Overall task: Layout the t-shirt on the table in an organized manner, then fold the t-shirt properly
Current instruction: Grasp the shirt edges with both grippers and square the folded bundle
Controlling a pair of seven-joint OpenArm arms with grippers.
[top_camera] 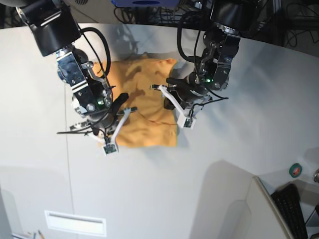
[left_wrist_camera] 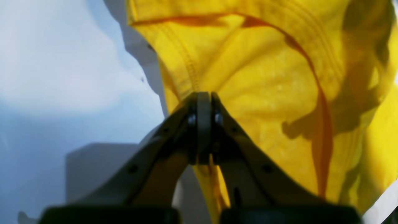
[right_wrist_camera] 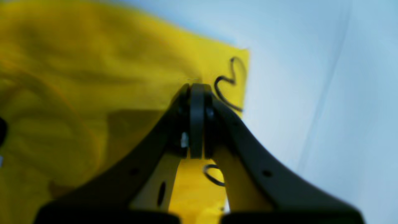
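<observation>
Fabric of the orange-yellow t-shirt (top_camera: pixel 144 102) is lying bunched on the off-white table (top_camera: pixel 239 149) between both tools. Left gripper (left_wrist_camera: pixel 203 96) is pinching a stitched seam, jaws together on cloth. Right gripper (right_wrist_camera: pixel 196 88) is clamping the edge just beside black scribble marks (right_wrist_camera: pixel 228 84).

Right wrist view: we recorded the right claw (right_wrist_camera: pixel 196 88), dark, its jaws pressed together on a fold of the t-shirt (right_wrist_camera: pixel 93 93). The yellow cloth filled the left of the view, blurred and creased. We noted thin black scribble marks (right_wrist_camera: pixel 228 84) near its right edge. To the right lay the pale desk (right_wrist_camera: pixel 326 93).
</observation>
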